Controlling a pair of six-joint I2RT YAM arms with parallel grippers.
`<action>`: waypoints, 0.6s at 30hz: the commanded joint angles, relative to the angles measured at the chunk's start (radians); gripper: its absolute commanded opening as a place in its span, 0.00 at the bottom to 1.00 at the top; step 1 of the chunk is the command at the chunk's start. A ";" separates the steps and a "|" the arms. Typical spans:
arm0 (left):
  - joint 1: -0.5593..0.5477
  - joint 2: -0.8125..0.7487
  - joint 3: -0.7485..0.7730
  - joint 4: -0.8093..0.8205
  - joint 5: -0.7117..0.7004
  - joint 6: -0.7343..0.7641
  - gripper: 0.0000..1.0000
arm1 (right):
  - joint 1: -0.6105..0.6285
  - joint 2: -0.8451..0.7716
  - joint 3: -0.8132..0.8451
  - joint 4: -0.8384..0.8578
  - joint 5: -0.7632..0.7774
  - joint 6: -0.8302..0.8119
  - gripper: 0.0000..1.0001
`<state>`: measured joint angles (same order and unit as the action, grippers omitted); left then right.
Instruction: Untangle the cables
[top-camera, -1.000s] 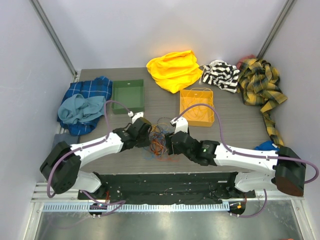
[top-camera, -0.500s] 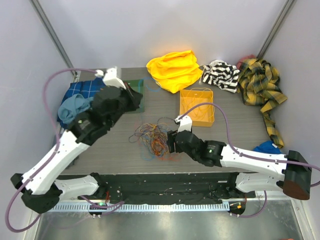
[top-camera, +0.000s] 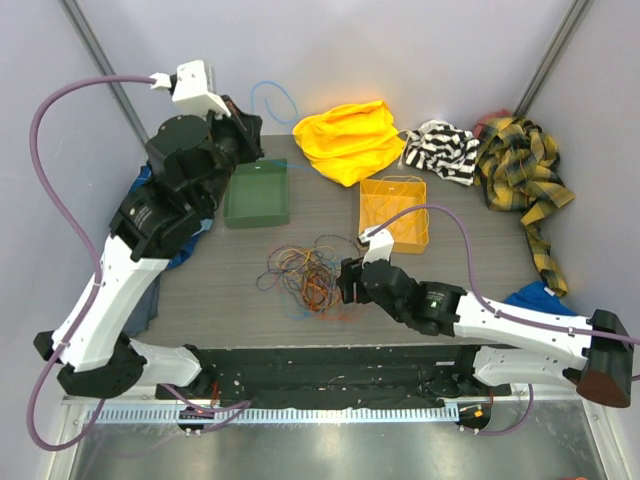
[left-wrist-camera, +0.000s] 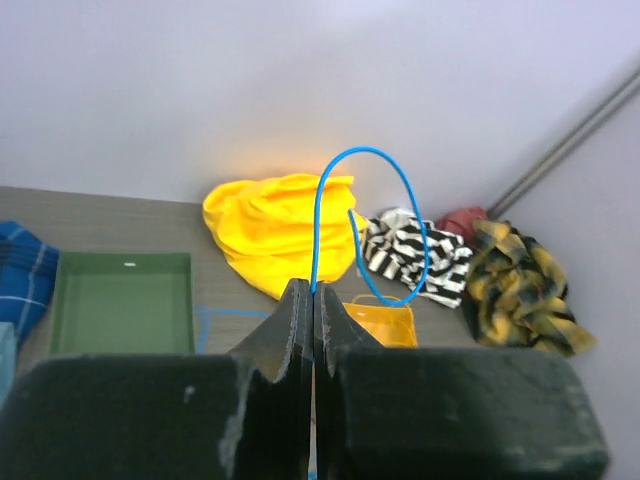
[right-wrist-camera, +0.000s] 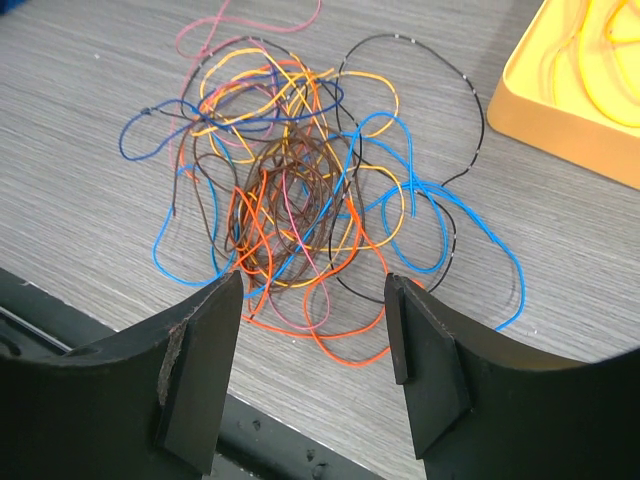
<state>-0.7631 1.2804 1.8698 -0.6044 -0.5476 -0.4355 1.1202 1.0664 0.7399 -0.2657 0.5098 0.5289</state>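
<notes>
The cables (right-wrist-camera: 290, 210) lie in a loose tangle on the table (top-camera: 480, 260), nothing covering them. The right gripper (right-wrist-camera: 312, 285) sits just right of the tangle, jaws wide and empty. Beyond the tangle stand a green tray (top-camera: 255, 195) and a yellow tray (top-camera: 363, 210). High past the green tray, the left gripper (left-wrist-camera: 313, 300) pinches one blue cable (left-wrist-camera: 400, 190), near a yellow cloth (top-camera: 348, 140).

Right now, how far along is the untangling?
Done: yellow cables lie in the yellow bin. In hand: the left gripper, raised, pinches one blue cable. Left: the pile is tangled, with the open right gripper facing it.
</notes>
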 joint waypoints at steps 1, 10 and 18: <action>0.042 0.092 0.161 0.023 -0.049 0.101 0.00 | 0.004 -0.046 0.015 0.000 0.036 -0.001 0.66; 0.238 0.253 0.281 0.052 -0.002 0.096 0.00 | 0.006 -0.132 -0.007 -0.044 0.058 0.000 0.66; 0.323 0.336 0.284 0.081 0.054 0.047 0.00 | 0.006 -0.200 0.019 -0.128 0.102 -0.041 0.66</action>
<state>-0.4618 1.6001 2.1223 -0.5800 -0.5293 -0.3676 1.1202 0.8959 0.7383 -0.3550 0.5568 0.5152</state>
